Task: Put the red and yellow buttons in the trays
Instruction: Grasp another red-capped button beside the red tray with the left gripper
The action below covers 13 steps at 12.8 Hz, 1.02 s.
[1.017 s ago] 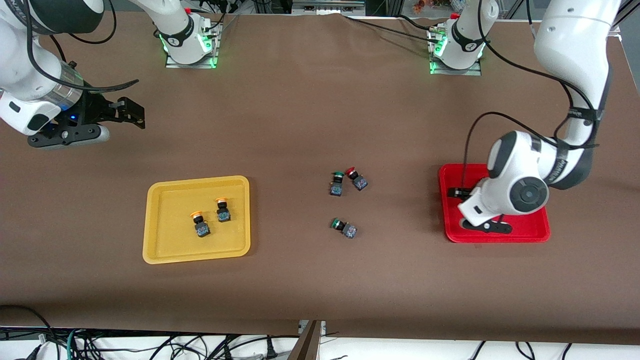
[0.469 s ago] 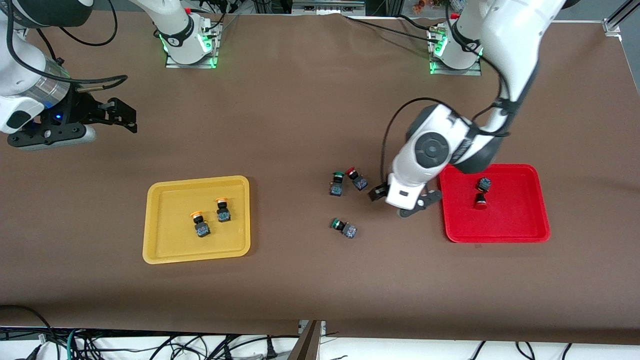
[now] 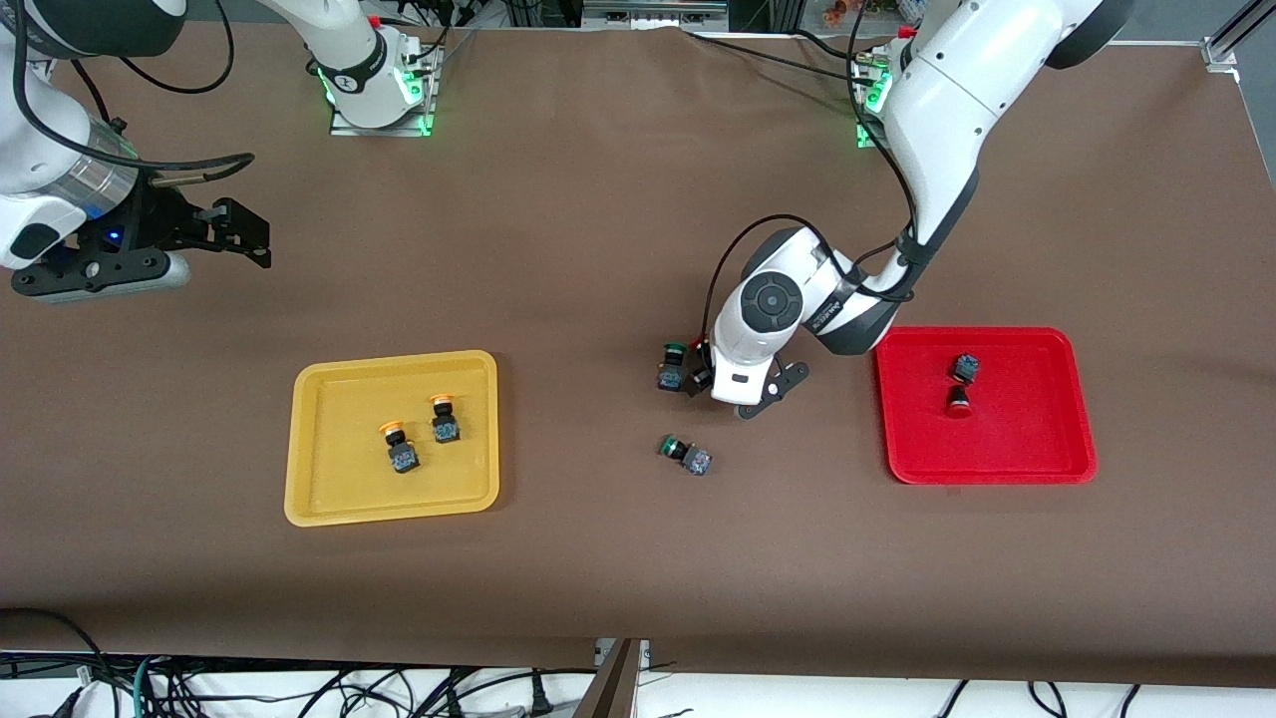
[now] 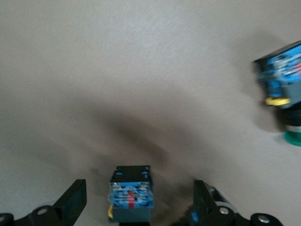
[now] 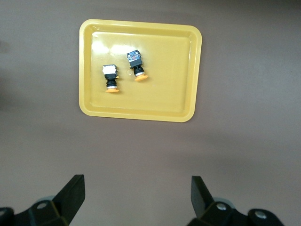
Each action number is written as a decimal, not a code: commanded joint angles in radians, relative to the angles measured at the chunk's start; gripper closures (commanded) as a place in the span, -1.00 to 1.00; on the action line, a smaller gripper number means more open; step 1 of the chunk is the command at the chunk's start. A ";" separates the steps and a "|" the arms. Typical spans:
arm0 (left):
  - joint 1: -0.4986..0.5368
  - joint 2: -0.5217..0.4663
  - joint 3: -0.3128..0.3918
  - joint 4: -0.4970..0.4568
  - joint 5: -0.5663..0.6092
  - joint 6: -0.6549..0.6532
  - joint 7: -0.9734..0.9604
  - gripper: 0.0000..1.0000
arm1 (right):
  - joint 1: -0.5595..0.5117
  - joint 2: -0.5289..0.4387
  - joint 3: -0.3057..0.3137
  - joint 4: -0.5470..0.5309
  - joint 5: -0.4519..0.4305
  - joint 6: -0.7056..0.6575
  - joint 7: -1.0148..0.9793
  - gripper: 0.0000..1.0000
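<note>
On the desk (image 3: 598,229), both yellow buttons (image 3: 402,449) lie in the yellow tray (image 3: 309,504); one red button (image 3: 959,399) lies in the red tray (image 3: 1077,439). Judged three of four done. Left hand (image 4: 136,207), fingers spread, straddles the last red button (image 4: 131,200), ungrasped, beside a green-capped switch (image 3: 671,367). Right hand (image 5: 134,197), released, waits above the desk near the yellow tray.

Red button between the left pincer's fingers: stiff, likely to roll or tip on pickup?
The red button has a blocky, hard-looking body, so it is probably stiff. It lies on its side; the flat faces should resist rolling, though a nudge might spin it into the nearby green button. The left pincer is open around it; grasping flat sides seems safest.
</note>
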 commanded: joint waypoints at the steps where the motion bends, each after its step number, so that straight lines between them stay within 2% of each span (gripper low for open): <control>1: -0.022 -0.003 0.011 -0.012 0.025 -0.012 -0.019 -0.96 | -0.008 0.014 0.009 0.021 -0.014 -0.004 -0.006 -1.00; 2: -0.022 0.006 0.009 -0.010 0.038 -0.012 -0.022 -0.05 | -0.008 0.017 0.009 0.023 -0.015 -0.003 -0.008 -1.00; 3: -0.023 0.007 0.009 -0.010 0.048 -0.012 -0.025 0.39 | -0.008 0.017 0.010 0.023 -0.014 -0.001 -0.008 -1.00; 7: -0.009 -0.002 0.008 -0.009 0.048 -0.026 -0.018 0.66 | -0.008 0.017 0.010 0.024 -0.014 0.002 -0.005 -1.00; 10: 0.029 -0.080 0.008 0.034 0.050 -0.263 0.052 0.72 | -0.008 0.018 0.010 0.024 -0.014 0.002 -0.003 -1.00; 13: 0.128 -0.172 0.008 0.050 0.050 -0.536 0.371 0.72 | -0.008 0.018 0.010 0.024 -0.014 0.002 -0.002 -1.00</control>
